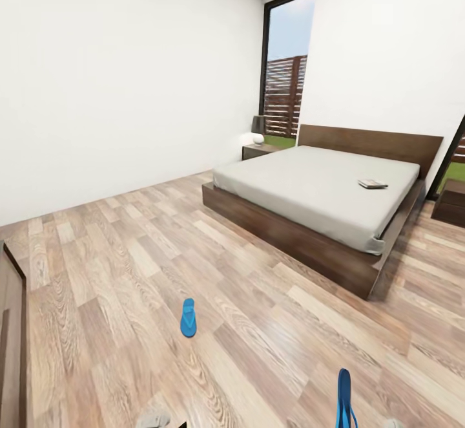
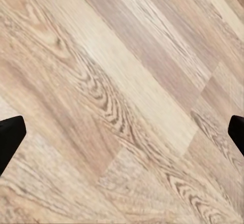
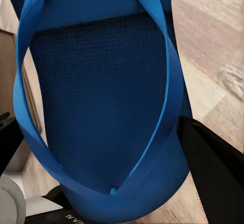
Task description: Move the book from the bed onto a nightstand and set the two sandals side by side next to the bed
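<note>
across the wood-plank floor: wide open run of pale brown boards from the near edge up to the bed, white walls behind and to the left. tall dark-framed window in the far corner, slatted fence and grass beyond. low bed set against the far wall, dark brown frame and headboard, plain pale grey mattress, near corner jutting into the floor space. book flat on the mattress, toward the headboard and the right side. left nightstand tucked in the corner beside the bed, small lamp on top; right nightstand just past the bed's far side, cut by the picture edge. dark wooden furniture edge close at the left border.

one sandal flat on the boards, well apart from the bed, bright blue. second sandal held up on edge at the bottom of the head view, clamped between the right gripper fingers, textured blue sole and smooth blue strap close to the wrist camera. left gripper fingers spread wide apart over bare grained planks, nothing between them.
</note>
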`<state>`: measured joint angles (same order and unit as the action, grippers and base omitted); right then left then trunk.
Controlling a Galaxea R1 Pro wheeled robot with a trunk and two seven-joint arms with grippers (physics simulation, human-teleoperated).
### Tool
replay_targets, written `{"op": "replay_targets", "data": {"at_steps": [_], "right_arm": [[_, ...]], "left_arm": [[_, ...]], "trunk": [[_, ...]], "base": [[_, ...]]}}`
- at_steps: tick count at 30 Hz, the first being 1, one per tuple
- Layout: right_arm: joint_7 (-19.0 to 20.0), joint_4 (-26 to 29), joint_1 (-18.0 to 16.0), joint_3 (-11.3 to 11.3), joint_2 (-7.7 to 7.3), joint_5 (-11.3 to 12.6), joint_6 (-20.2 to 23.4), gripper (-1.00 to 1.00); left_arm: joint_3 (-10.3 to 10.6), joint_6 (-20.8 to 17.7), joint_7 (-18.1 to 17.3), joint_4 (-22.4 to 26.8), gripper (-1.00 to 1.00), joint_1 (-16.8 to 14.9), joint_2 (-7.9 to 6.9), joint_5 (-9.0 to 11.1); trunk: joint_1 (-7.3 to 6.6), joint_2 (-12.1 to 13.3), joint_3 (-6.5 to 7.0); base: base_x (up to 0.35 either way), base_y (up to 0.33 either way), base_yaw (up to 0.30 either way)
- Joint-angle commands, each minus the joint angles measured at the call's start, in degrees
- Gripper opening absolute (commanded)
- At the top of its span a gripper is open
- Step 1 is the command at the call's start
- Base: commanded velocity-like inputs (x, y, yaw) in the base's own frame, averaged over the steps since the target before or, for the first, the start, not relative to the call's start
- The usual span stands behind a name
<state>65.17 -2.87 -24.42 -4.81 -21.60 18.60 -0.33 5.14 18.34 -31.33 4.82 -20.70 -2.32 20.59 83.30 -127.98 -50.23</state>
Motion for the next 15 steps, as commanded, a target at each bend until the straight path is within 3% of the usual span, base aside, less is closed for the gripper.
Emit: {"op": "replay_targets", "data": {"at_steps": [1,15], "right_arm": [[0.22,-0.21,-0.1,-0.56,-0.02,-0.23,-0.03,-1.0],[0.16,-0.21,-0.1,-0.58,-0.02,-0.23,-0.03,-1.0]], "left_arm": [[0.48,0.22,-0.14,-0.07,1.0,-0.04,-0.03,0.5],[0.47,0.22,-0.06,-0.07,1.0,-0.04,-0.05,0.5]], "trunk": [[0.02,-0.02,-0.06],[0.02,-0.02,-0.06]], "base": [[0.319,-0.012,0.0],[0.32,-0.001,0.0]]}}
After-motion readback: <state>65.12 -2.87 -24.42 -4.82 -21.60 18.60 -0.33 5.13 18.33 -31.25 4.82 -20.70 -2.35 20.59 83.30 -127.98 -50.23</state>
